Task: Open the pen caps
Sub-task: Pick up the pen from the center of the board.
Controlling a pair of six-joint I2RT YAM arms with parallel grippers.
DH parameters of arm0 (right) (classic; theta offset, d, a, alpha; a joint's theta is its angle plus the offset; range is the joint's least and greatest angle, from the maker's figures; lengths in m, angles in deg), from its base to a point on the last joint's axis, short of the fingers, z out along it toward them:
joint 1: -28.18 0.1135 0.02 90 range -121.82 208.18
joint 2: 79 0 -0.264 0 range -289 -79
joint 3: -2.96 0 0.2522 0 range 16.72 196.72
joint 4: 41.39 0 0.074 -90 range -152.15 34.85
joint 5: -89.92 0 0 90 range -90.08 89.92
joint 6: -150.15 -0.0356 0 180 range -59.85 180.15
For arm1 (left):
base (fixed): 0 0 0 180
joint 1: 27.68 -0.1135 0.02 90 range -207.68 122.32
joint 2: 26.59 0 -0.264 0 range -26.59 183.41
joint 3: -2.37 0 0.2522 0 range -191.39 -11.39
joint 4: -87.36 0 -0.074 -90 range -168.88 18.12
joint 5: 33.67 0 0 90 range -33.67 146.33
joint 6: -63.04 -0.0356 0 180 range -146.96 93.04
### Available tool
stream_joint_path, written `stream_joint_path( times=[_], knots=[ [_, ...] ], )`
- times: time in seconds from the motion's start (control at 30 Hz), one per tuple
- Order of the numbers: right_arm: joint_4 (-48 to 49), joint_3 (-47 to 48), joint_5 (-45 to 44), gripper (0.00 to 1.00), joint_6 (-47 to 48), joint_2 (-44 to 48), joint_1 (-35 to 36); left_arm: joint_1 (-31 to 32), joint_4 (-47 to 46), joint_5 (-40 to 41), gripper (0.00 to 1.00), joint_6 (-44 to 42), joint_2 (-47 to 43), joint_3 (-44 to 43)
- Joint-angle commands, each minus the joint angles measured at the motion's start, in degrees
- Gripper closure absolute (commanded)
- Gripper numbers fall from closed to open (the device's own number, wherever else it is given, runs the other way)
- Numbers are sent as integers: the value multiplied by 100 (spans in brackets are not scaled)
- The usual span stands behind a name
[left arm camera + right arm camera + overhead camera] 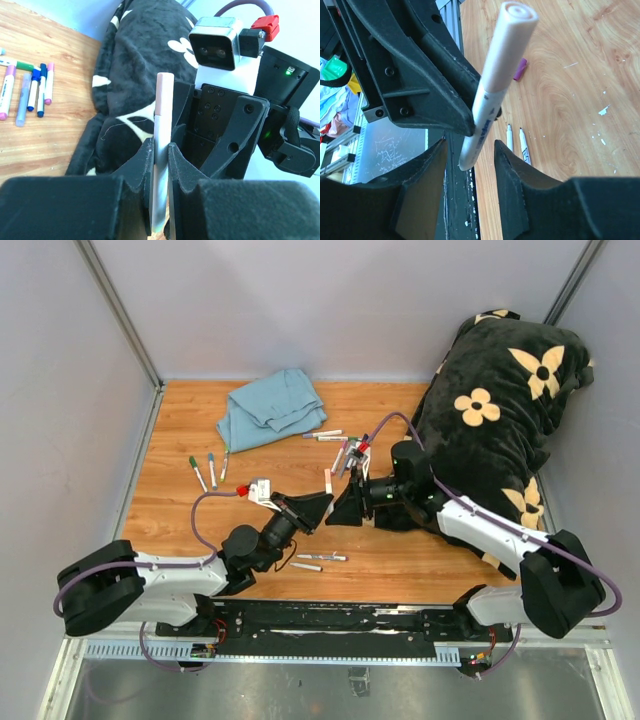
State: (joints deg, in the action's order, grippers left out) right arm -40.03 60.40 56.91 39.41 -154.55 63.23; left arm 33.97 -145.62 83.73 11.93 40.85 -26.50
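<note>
Right, grip notes. Left gripper [160,150] is clamped narrow on a marker [161,180] around mid-barrel. It holds it above the table [180,510] with the pink cap [512,45] pointing away from the right gripper's fingertips.

Right gripper jaws stand apart, one on either side of the marker. There's a sliver of gap on both sides, tighter on one, and no contact as far as I can see. The cap looks to sit outside those fingers, so the fingertips line up with the barrel rather than the cap. I'd judge it is placed so the pads land on the barrel's end.

Handling: the cap is light, rigid, smooth and round, so it will likely slip under a weak pinch. Take it across the middle of its length, squeeze firm and pull straight along the pen axis. Any sideways pull will lever the barrel in the left grip.

Other markers [30,95] lie scattered about the table. One loose cap [520,69], purple, is on the table.
</note>
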Motion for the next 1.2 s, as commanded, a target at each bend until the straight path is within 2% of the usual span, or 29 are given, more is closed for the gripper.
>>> stream_joint_path(
  times=[0.0, 0.07, 0.2, 0.3, 0.4, 0.5, 0.6, 0.73, 0.77, 0.93, 1.17],
  knots=[
    [-27, 125, -4, 58, 139, -69, 115, 86, -304, 103, 100, -84, 108, -197],
    [-135, 189, 8, 64, 222, -74, 116, 87, -309, 79, 100, -71, 122, -197],
    [-385, 321, 86, 86, 419, -121, 108, 89, -331, -22, 99, -57, 72, -150],
    [-715, 484, 221, 95, 683, -190, 72, 89, -287, -163, 78, -106, -124, -52],
    [-1142, 672, 570, 97, 1117, -265, -23, 91, -136, -267, 57, -170, -519, 157],
    [-2001, 991, 935, 98, 2040, -376, -136, 83, 92, -315, 37, -250, -1103, 444],
    [-2641, 1214, 1010, 97, 2651, -501, -165, 79, 679, -312, 20, -383, -1868, 606],
    [-3358, 1465, 964, 97, 3377, -536, -167, 80, 1997, -374, 4, -566, -2923, 565],
    [-3466, 1494, 929, 96, 3495, -521, -165, 79, 2290, -392, 1, -597, -3174, 547],
    [-3800, 1582, 797, 95, 3903, -461, -165, 76, 3272, -321, 1, -673, -4183, 589],
    [-4065, 1666, 726, 95, 4185, -502, -165, 76, 3378, -371, 1, -616, -4568, 795]
  ],
)
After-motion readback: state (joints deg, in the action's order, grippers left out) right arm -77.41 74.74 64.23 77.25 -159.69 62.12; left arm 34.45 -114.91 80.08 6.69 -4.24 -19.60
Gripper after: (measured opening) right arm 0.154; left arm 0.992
